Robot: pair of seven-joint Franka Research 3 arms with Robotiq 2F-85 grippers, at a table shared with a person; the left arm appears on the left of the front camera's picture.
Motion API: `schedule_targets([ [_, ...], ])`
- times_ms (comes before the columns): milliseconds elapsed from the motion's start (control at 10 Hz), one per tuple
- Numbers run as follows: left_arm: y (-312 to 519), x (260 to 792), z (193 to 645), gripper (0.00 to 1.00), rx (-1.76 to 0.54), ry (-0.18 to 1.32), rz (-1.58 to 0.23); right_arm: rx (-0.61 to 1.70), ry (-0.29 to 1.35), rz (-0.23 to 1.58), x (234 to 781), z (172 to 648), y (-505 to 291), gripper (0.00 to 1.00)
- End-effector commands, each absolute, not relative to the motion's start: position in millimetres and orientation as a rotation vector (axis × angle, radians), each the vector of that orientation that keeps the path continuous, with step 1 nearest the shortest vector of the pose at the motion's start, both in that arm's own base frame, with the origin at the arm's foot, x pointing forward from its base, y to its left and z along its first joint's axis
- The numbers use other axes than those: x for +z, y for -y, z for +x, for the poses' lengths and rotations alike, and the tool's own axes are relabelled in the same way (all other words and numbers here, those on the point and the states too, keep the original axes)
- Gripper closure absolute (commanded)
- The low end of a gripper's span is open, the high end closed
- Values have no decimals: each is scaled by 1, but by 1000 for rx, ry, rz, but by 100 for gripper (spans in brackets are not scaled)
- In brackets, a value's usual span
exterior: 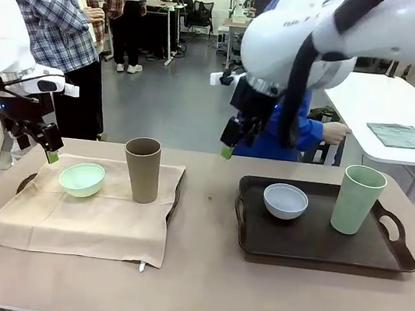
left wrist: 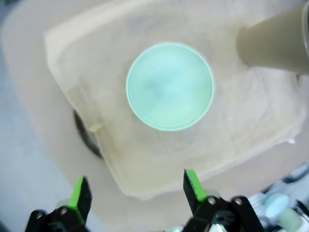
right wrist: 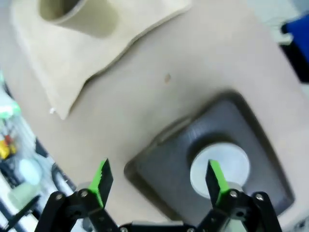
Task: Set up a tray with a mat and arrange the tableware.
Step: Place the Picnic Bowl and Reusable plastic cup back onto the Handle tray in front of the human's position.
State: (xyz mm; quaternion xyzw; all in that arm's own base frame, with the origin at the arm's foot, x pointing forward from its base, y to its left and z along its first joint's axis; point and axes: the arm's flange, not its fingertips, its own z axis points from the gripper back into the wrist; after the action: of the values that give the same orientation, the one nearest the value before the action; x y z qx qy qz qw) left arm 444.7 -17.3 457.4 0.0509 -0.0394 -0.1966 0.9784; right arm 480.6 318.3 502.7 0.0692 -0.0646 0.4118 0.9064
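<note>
- Left tool (exterior: 49,151): jaws spread wide, holding nothing, raised well above the table, up and to the left of the mint-green bowl (exterior: 82,179).
- Mint-green bowl: upright on the beige mat (exterior: 81,224), which drapes over the left tray (exterior: 174,200) on the table (exterior: 202,281).
- Tan-brown cup (exterior: 141,169): upright on the same mat, just right of the bowl.
- Right tool (exterior: 229,139): jaws wide, empty, raised above the table between the two trays.
- White bowl (exterior: 285,201): in the bare right tray (exterior: 316,250), left half.
- Pale-green cup (exterior: 357,199): upright in that tray, right of the white bowl.
</note>
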Motion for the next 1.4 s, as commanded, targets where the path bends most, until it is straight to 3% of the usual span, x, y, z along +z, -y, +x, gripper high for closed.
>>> schedule_targets([
  [0, 36, 477, 436, 0, -390, 43, 185, 710, 31, 69, 531, 472, -335, 0],
  [400, 49, 561, 419, 0, -302, 85, 112, 670, 57, -96, 590, 430, -366, 0],
  [600, 40, 587, 408, 0, -300, 103, 55, 693, 96, -74, 593, 422, -362, 0],
  [1300, 44, 584, 411, 0, -315, 104, 98, 696, 72, -61, 598, 418, -367, 0],
])
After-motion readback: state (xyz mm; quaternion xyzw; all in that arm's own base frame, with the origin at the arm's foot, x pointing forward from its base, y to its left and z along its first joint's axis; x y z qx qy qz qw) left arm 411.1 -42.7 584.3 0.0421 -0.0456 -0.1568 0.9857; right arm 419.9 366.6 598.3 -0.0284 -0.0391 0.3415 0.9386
